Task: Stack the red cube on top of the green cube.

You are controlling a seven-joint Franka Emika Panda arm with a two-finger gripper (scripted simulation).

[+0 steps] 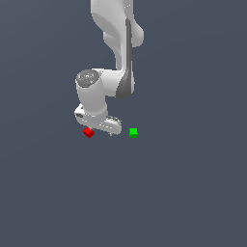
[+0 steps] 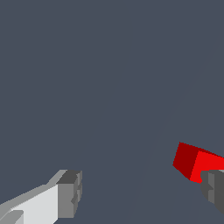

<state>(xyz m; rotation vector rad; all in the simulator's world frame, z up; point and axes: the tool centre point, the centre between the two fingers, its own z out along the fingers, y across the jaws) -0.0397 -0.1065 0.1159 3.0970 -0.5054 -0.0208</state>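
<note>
Cubes are numbering two in all: one red cube (image 1: 88, 132) and one green cube (image 1: 133, 132), each tiny and plain, both sitting on the worktop (image 1: 183, 193). In the exterior view the red cube is lying toward that view's left, turned so a corner is facing the camera, and it is sitting right at the lower edge of the white arm's head; the green cube is resting apart from it toward that view's right, squarer to the camera, with bare surface showing between the two. Neither cube is touching the other. One arm (image 1: 116, 43) is reaching down from the top of the exterior view, and its single end effector (image 1: 99, 126) is hanging low between the cubes, nearer the red one. In the wrist view the end effector (image 2: 142, 192) is standing wide, its two grey fingertips (image 2: 70, 194) showing far apart at opposite edges of the picture with nothing between them; the red cube (image 2: 194, 162) is sitting just beside the far fingertip, partly covered by it, and whether they are touching cannot be told. The worktop is appearing as one flat, unmarked slate-grey plane filling both views, and no walls or room edges are showing beyond it.
</note>
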